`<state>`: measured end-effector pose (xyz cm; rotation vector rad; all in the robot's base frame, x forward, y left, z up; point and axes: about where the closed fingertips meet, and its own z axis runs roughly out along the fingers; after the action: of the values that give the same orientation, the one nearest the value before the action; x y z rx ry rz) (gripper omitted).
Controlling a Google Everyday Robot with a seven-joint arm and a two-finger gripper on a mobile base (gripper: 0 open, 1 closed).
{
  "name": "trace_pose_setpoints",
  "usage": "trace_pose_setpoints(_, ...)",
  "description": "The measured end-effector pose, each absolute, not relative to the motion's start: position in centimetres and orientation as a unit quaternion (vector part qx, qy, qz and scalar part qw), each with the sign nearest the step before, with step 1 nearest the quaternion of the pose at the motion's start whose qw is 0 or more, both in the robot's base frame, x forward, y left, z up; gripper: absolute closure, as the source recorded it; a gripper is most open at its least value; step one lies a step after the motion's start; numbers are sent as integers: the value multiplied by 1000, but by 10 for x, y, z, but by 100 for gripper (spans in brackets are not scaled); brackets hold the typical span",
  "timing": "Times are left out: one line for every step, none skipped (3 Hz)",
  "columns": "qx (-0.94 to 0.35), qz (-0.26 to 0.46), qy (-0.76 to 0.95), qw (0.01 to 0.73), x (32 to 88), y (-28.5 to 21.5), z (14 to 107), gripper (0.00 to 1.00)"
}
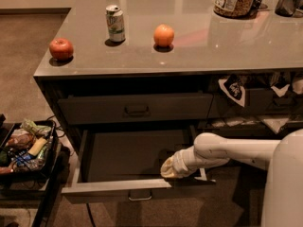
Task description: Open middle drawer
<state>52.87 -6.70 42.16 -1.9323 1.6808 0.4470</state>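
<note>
Middle drawer [109, 191] looks partly open. My hand [170, 168] rests at its front, 3 o'clock side; grip I cannot tell. Next, pull it further open.

We take this for a break room or kitchenette, more office than home. The grey bench [199, 56] carries food: a drink can [115, 23], a red apple [61, 48], an orange [164, 35] and a jar of snacks [235, 0]. Under it sit fitted grey drawers; the middle drawer [128, 155] stands open, our tool [170, 168] just behind its front panel, towards the right. Brown carpet [23, 46] covers the floor, and a black bin [53, 143] beside the bench holds wrapped packets.
</note>
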Motion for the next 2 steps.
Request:
trace_pose_setpoints(-700,192,653,215,509,-67,420,100)
trace_pose_setpoints(-667,221,692,164,485,-69,419,100)
